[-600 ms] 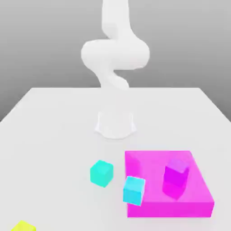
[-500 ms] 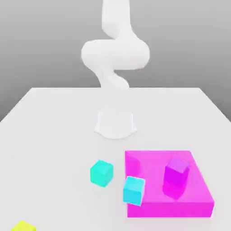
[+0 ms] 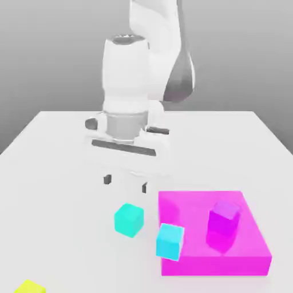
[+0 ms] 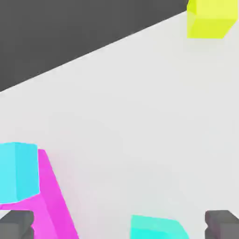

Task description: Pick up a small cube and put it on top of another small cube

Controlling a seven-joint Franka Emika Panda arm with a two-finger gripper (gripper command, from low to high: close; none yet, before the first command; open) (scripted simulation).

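one magenta block (image 3: 197,264) sits near the green cube (image 3: 129,220), under the gripper's (image 3: 125,184) spread, empty jaws.

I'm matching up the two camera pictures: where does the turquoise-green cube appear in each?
Exterior view: the turquoise-green cube sits on the table just off the magenta block, toward the exterior view's left, below the open gripper.
Hand view: the same cube lies between the two fingertips, cut off by the picture's edge.
Shared landmark: the magenta block.
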